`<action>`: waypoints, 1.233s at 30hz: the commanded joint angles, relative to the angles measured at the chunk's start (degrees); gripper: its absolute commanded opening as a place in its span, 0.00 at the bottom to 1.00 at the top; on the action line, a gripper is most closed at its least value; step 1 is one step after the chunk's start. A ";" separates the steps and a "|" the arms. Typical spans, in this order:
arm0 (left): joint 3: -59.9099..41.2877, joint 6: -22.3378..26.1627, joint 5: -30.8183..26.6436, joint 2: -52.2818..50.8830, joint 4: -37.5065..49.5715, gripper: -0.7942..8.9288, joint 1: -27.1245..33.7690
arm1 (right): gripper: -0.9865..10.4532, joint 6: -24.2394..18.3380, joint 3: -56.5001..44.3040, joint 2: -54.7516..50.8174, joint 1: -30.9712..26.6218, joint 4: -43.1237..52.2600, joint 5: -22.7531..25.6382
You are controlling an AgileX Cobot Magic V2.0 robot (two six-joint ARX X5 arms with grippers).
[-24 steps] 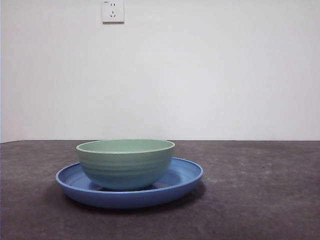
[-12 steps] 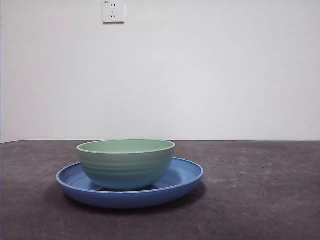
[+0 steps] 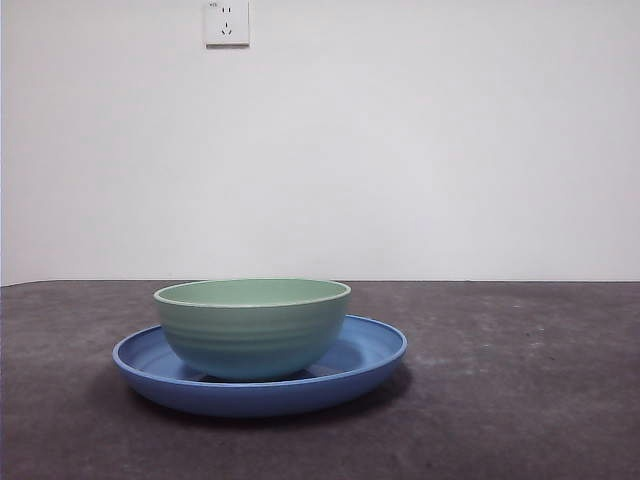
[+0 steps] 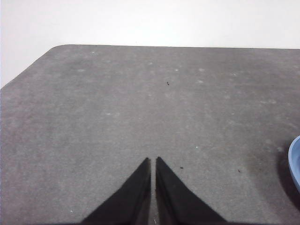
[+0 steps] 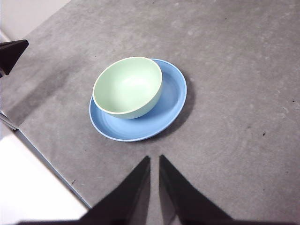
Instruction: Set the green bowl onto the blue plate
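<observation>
Green bowl (image 3: pixel 252 328) sits upright inside the blue plate (image 3: pixel 365 360), offset toward the plate's nine o'clock side; placement judged complete; right gripper (image 5: pixel 154 161) and left gripper (image 4: pixel 153 162) both narrowed, empty, well apart.

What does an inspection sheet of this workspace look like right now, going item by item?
Surface: dark grey table, lightly speckled.
Job's things: green bowl sits upright on the blue plate, off-centre.
Clutter: nothing seen.
Grippers: left gripper shut, empty, over bare table; right gripper shut, empty, raised clear of the bowl.
Cables: nothing seen.
Surroundings: white wall with a socket.
</observation>
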 commanded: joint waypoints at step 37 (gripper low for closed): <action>-1.18 -0.52 -0.15 -0.07 -0.48 0.10 -0.04 | 0.11 -7.26 -38.62 -26.40 -25.29 38.25 14.12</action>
